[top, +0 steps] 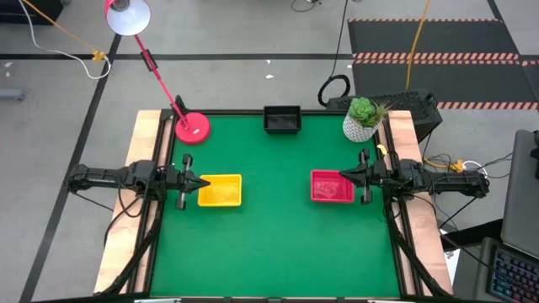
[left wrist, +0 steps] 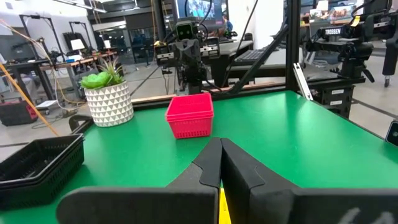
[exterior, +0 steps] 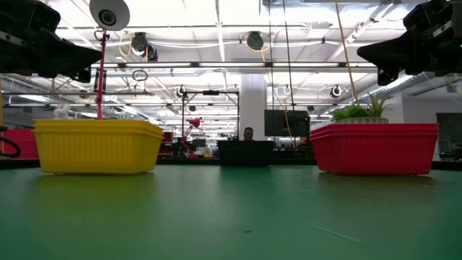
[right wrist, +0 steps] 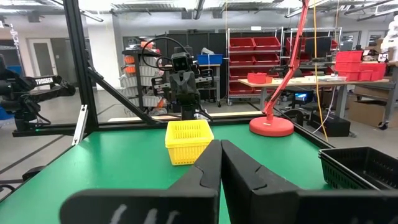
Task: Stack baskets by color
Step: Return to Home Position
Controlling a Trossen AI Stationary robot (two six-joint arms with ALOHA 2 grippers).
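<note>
Three basket stacks rest by their bottoms on the green table (top: 278, 252). The yellow baskets (top: 220, 190) sit at the left, the red-pink baskets (top: 332, 187) at the right, the black baskets (top: 282, 119) at the far edge in the middle. My left gripper (top: 203, 183) hangs shut and level just above the yellow baskets' left end, touching nothing. My right gripper (top: 345, 175) hangs shut and level above the red-pink baskets' right end, also touching nothing. In the wrist views, the shut fingers of the left gripper (left wrist: 221, 163) and the right gripper (right wrist: 221, 163) meet in the middle.
A white plant pot (top: 362, 122) stands at the far right corner. A pink lamp base (top: 192, 128) sits at the far left, its arm reaching off the table. The near half of the table holds nothing but green mat.
</note>
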